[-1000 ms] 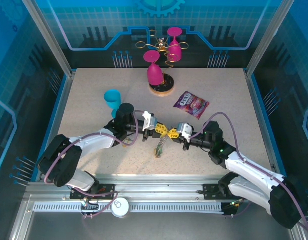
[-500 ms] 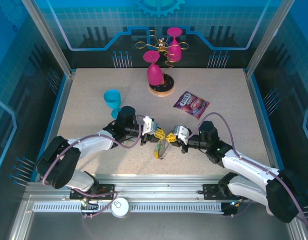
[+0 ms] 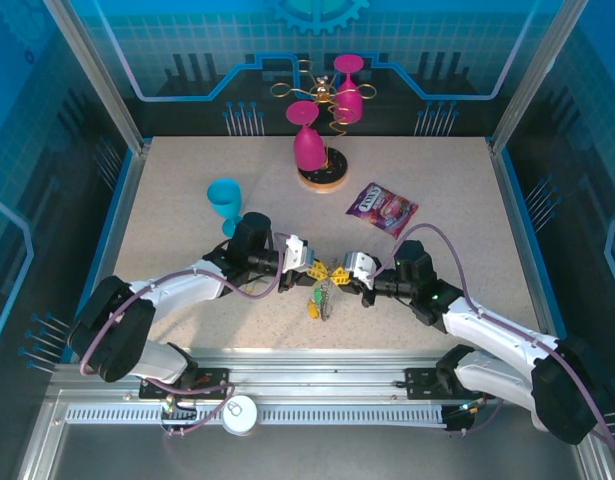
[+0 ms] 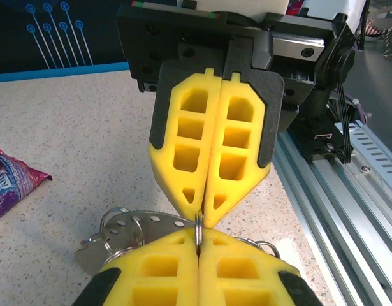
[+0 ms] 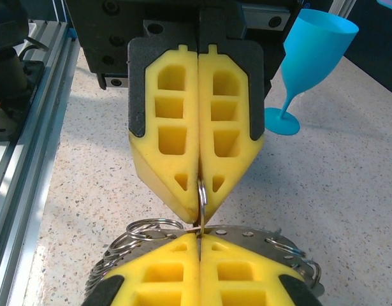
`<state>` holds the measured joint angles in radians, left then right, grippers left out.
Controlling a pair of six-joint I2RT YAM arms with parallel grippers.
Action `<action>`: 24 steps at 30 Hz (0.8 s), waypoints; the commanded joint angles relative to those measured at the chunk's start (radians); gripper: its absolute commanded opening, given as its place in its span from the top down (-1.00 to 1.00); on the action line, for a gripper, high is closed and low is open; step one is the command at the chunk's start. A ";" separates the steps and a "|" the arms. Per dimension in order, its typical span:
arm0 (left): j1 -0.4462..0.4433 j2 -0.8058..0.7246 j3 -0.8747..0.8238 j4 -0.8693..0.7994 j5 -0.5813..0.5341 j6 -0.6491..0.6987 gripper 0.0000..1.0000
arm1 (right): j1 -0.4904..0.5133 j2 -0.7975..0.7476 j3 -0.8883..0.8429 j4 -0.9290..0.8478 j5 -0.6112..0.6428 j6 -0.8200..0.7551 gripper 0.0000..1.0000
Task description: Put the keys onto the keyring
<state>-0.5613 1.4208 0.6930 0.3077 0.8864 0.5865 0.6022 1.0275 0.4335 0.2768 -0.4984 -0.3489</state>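
Clamping left tool (image 3: pixel 312 269) and right tool (image 3: pixel 339 273) shut, tip to tip, on the keyring (image 5: pixel 201 197), right of the teal cup (image 3: pixel 225 200) and nearer the surface (image 3: pixel 177 180) front edge. Carrying keys (image 3: pixel 318 301) dangling beneath. Likely risking thin ring slipping out through uneven pulling

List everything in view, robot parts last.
teal cup: 1, teal, upright, left of centre
pink glasses: 2, pink, on the stand, far centre
gold wire stand: 1, gold wire on a round wooden base, far centre
snack packet: 1, purple, flat, right of the stand
perforated metal plate: 1, silver, small rings through it, under the fingertips
keys: count unclear, yellow and green heads show, just nearside of the gripper tips
keyring: 1, thin grey metal, pinched between both grippers
table: 1, speckled beige
left gripper: yellow pads, shut on the keyring
right gripper: yellow pads, shut on the keyring
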 commanded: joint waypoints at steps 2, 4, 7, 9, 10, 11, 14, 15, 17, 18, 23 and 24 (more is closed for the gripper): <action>-0.004 -0.016 -0.004 0.000 0.006 0.001 1.00 | 0.017 -0.032 0.008 0.050 0.001 -0.005 0.66; -0.005 -0.011 -0.026 0.075 0.013 -0.042 1.00 | 0.018 -0.035 -0.004 0.062 0.006 -0.004 0.61; -0.004 -0.002 -0.045 0.149 0.024 -0.083 1.00 | 0.018 -0.035 -0.005 0.062 0.010 -0.004 0.61; -0.005 0.003 -0.054 0.186 0.035 -0.103 1.00 | 0.019 -0.035 -0.007 0.067 0.012 -0.004 0.61; -0.005 0.006 -0.057 0.199 0.038 -0.111 1.00 | 0.019 -0.035 -0.006 0.071 0.012 -0.004 0.62; -0.005 0.008 -0.061 0.211 0.041 -0.118 1.00 | 0.019 -0.034 -0.005 0.073 0.012 -0.004 0.62; -0.005 0.014 -0.070 0.249 0.049 -0.142 1.00 | 0.019 -0.026 -0.002 0.073 0.016 -0.006 0.62; -0.004 0.016 -0.073 0.262 0.051 -0.148 1.00 | 0.020 -0.024 -0.002 0.073 0.020 -0.009 0.61; -0.004 0.020 -0.076 0.275 0.054 -0.157 1.00 | 0.019 -0.018 -0.002 0.075 0.024 -0.010 0.60; -0.003 0.022 -0.076 0.278 0.057 -0.160 1.00 | 0.019 -0.015 -0.003 0.079 0.025 -0.011 0.59; -0.004 0.031 -0.079 0.302 0.063 -0.175 1.00 | 0.022 0.005 0.004 0.110 0.005 -0.002 0.59; -0.005 0.033 -0.079 0.307 0.063 -0.178 1.00 | 0.022 0.010 0.006 0.114 -0.002 0.000 0.59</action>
<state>-0.5610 1.4460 0.6254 0.5503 0.8974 0.4263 0.6071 1.0218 0.4332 0.3412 -0.4801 -0.3489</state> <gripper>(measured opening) 0.050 0.202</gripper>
